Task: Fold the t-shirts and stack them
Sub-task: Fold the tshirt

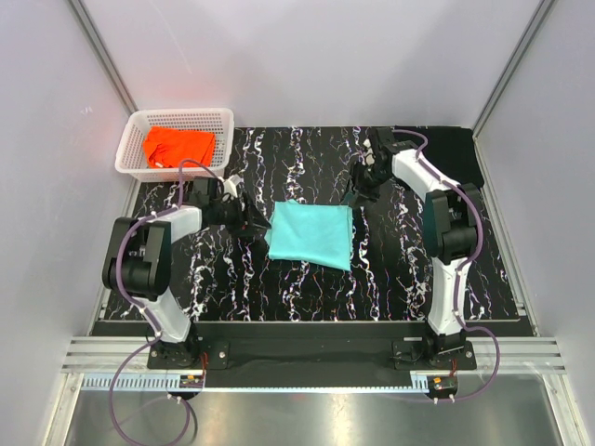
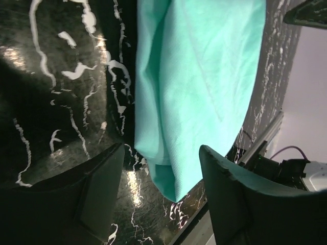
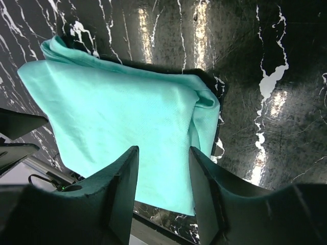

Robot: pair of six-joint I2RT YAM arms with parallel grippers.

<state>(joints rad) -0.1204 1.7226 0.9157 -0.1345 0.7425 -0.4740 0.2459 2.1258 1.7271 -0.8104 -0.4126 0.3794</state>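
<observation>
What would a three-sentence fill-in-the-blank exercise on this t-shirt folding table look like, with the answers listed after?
1. The crumpled t-shirt inside the white basket is bright ____.
2. The mint-teal t-shirt lies ____ on the tabletop between the two arms.
3. The left fingers and right fingers are both ____, gripping nothing.
Missing words: orange; folded; open.
</observation>
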